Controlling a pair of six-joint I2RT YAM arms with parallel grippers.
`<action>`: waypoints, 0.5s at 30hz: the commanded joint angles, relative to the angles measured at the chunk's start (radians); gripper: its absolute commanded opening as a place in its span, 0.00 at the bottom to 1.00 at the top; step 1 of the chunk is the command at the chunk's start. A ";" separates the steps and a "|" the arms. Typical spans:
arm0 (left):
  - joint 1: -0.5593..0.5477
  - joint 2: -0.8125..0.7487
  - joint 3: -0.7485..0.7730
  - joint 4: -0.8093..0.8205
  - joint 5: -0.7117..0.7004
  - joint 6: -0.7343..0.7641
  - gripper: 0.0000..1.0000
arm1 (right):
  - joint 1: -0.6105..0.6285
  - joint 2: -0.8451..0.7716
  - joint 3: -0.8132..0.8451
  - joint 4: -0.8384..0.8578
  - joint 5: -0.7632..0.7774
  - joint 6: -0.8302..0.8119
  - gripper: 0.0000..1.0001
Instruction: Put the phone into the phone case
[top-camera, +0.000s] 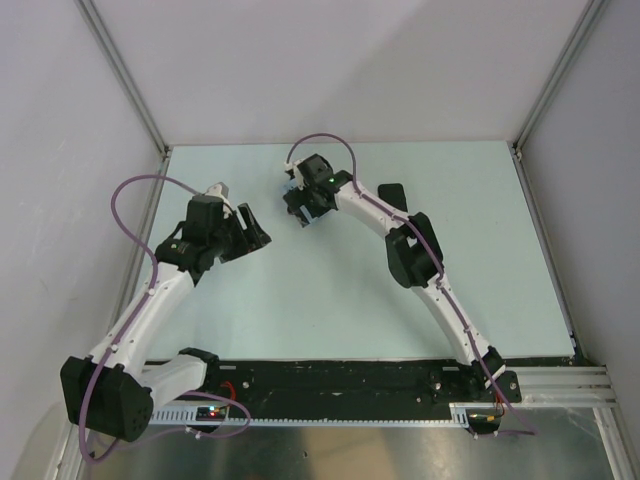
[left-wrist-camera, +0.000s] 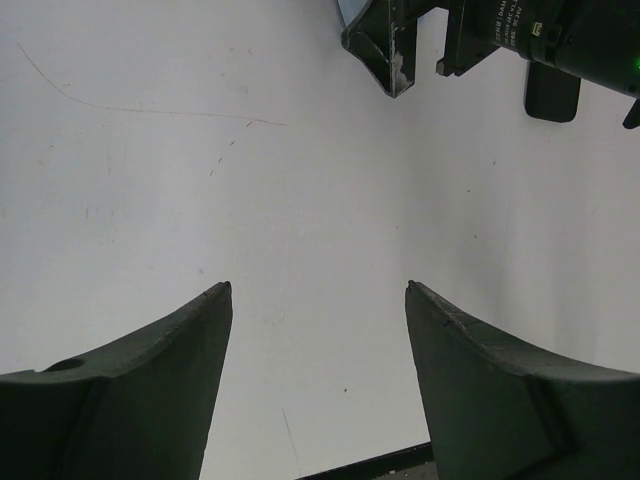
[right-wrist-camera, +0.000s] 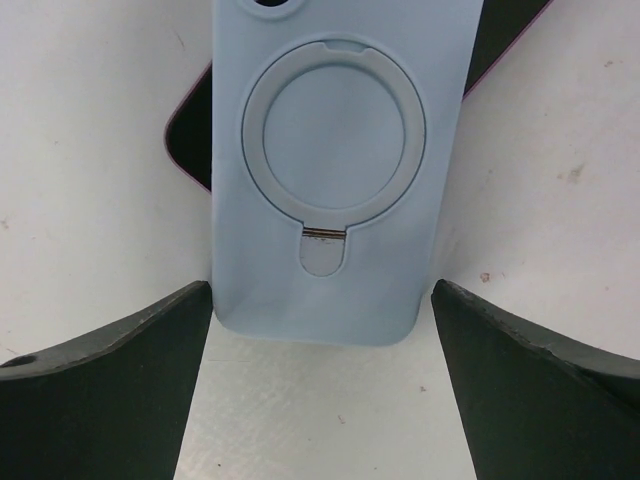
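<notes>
A light blue phone case (right-wrist-camera: 335, 180) with a ring holder lies back up on the table. It rests askew on top of a dark phone with a pink edge (right-wrist-camera: 190, 150). My right gripper (right-wrist-camera: 322, 287) is open, with its jaws on either side of the case's near end and not touching it. In the top view the right gripper (top-camera: 300, 210) covers most of the case (top-camera: 289, 188), and the phone is hidden. My left gripper (top-camera: 254, 235) is open and empty over bare table (left-wrist-camera: 318, 288), a short way left of the right gripper.
A small black object (top-camera: 392, 192) lies on the table behind the right arm; it also shows in the left wrist view (left-wrist-camera: 552, 95). Grey walls with metal posts close in the pale table (top-camera: 330, 300) at the back and sides.
</notes>
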 joint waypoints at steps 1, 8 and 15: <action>0.009 0.000 0.010 0.008 0.022 0.027 0.74 | 0.010 0.011 0.053 -0.014 0.035 -0.022 0.94; 0.008 -0.007 0.008 0.009 0.016 0.024 0.74 | 0.008 -0.079 -0.010 -0.007 -0.002 0.015 0.62; 0.008 -0.023 -0.009 0.017 0.005 -0.001 0.75 | -0.037 -0.377 -0.322 0.072 -0.316 0.156 0.57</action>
